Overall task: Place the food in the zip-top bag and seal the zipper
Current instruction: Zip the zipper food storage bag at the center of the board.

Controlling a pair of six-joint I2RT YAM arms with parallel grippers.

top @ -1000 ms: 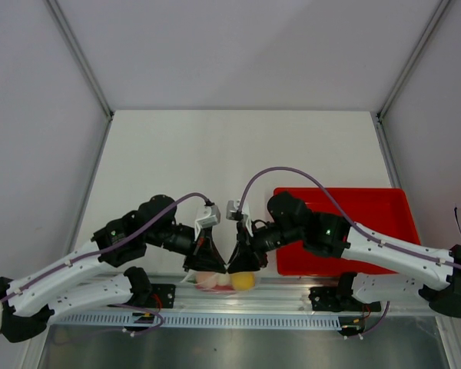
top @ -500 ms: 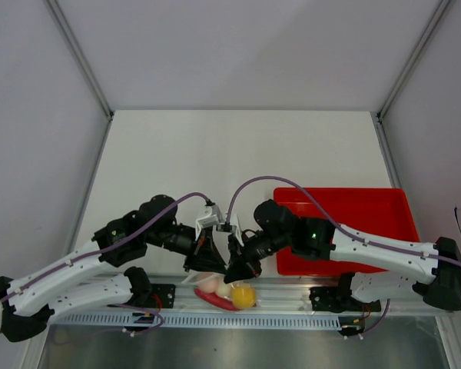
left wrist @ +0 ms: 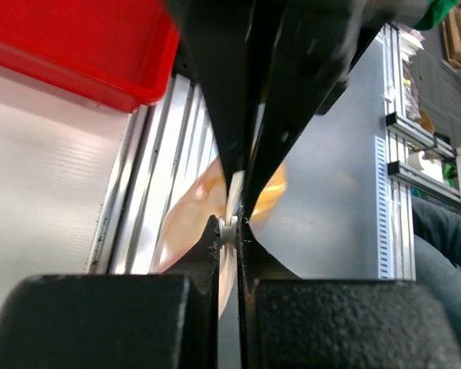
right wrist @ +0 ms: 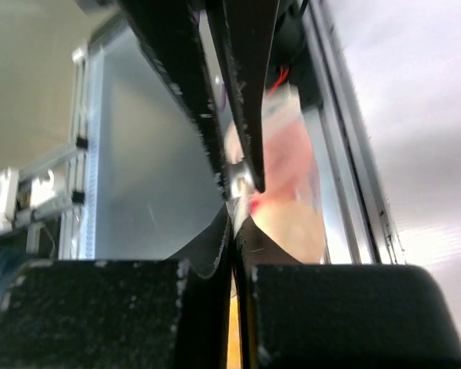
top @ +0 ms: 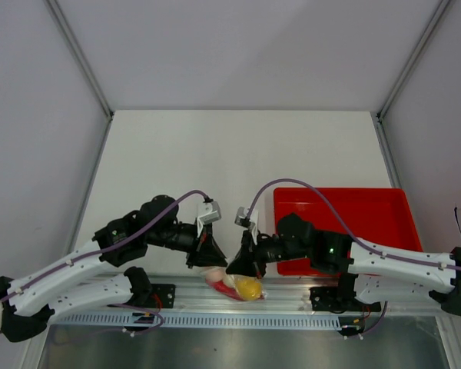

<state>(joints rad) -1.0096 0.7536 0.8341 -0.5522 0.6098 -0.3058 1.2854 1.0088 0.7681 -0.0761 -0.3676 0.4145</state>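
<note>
One bag, loaded: the small clear floppy plastic zip-top bag [top: 230,282] hangs from the grippers above the near table edge and the grooved aluminium rail [top: 292,296]. Food is inside it. The yellow-orange ball [top: 248,288] is plain from above, and a whitish-cream egg shape [right wrist: 292,231] shows through the plastic in the right wrist view. I can't confirm a third piece, too blurred.

A narrow red streak shows across the lower part of the bag, mostly in plain view.

Just behind the bag the two grippers meet nose to nose. The left gripper [top: 208,261] is clamped flat on a thin pale edge of the bag, with no gap between its fingers [left wrist: 230,225]. The right gripper [top: 239,269] is likewise pinched tight on the plastic [right wrist: 232,223], facing the left one and just beside it.

Judgement: loading is done and the sealing step is in hand. I can't tell whether any of the zipper is locked yet.

Next move, as I read it: one gripper anchors its pinch while the other slides or re-pinches outward along the bag's pale top edge until the full width is pressed. That needs the jaws square on that edge, not on the pouch wall below it. The bag should also stay on the table side of the rail.

Farther back, the red rectangular plastic tray [top: 392,201] sits to the right, apart from the bag, on the white tabletop [top: 238,154].
</note>
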